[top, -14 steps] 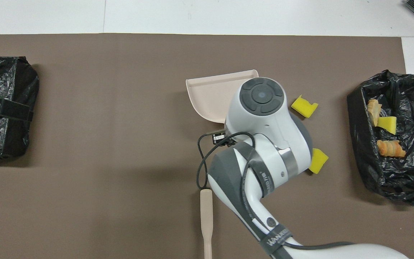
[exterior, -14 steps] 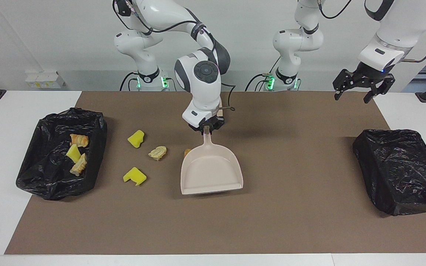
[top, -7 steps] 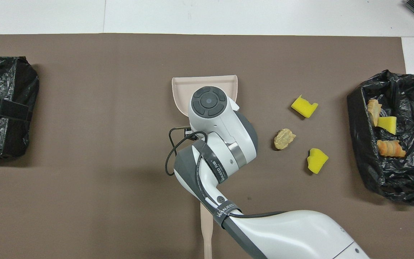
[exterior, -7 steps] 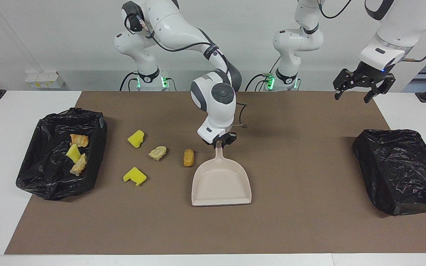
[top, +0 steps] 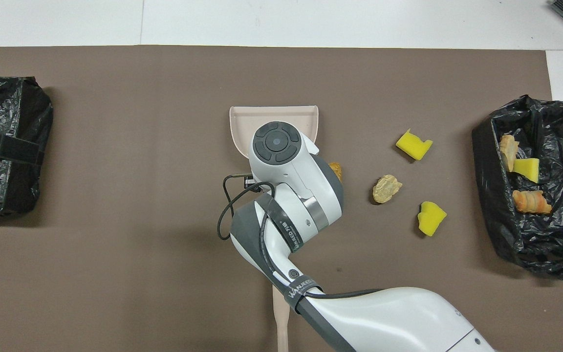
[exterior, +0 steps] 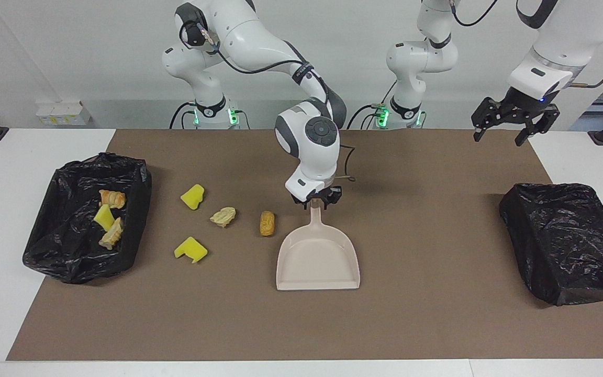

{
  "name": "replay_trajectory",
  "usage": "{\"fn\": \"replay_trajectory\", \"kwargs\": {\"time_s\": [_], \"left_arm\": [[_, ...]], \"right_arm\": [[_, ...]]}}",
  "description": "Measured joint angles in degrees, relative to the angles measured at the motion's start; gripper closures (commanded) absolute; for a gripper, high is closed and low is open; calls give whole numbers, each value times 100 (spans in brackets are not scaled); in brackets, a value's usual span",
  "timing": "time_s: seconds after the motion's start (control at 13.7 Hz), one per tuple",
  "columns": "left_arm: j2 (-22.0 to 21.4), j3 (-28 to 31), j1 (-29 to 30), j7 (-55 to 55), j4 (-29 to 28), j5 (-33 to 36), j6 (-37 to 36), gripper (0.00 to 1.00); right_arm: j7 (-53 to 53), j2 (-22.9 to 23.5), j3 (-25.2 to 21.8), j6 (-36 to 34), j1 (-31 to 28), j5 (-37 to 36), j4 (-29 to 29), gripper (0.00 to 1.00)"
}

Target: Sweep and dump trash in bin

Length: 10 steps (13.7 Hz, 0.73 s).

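Observation:
A beige dustpan (exterior: 318,262) lies flat on the brown mat, its handle pointing toward the robots. My right gripper (exterior: 316,201) is at the handle's end, fingers spread open on either side of it. The wrist hides it in the overhead view. On the mat between dustpan and bin lie loose trash pieces: two yellow sponge chunks (exterior: 192,196) (exterior: 190,250), a tan bread scrap (exterior: 223,216) and a brown pastry (exterior: 267,223). The black-lined bin (exterior: 142,183) at the right arm's end holds three more scraps. My left gripper (exterior: 505,125) waits open in the air at the left arm's end.
A second black-bagged bin (exterior: 568,241) sits at the left arm's end. A beige stick handle (top: 280,318) lies on the mat near the robots' edge, partly under the right arm. The mat (exterior: 427,324) reaches almost to the table's edges.
The right arm moved the dustpan away from the robots and a little toward the left arm's end, uncovering the brown pastry. Its fingers have spread apart on the handle. The left arm stayed still.

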Motion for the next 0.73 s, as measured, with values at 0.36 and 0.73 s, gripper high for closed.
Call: {"fn": "replay_trajectory", "kwargs": {"time_s": [0.36, 0.73], "left_arm": [[0, -6, 0, 0, 0, 0, 9, 0], [51, -111, -38, 1, -18, -32, 334, 0]], "right_arm": [[0, -858, 11, -312, 180, 375, -774, 0], [461, -2105, 24, -321, 904, 562, -2423, 0]]}}
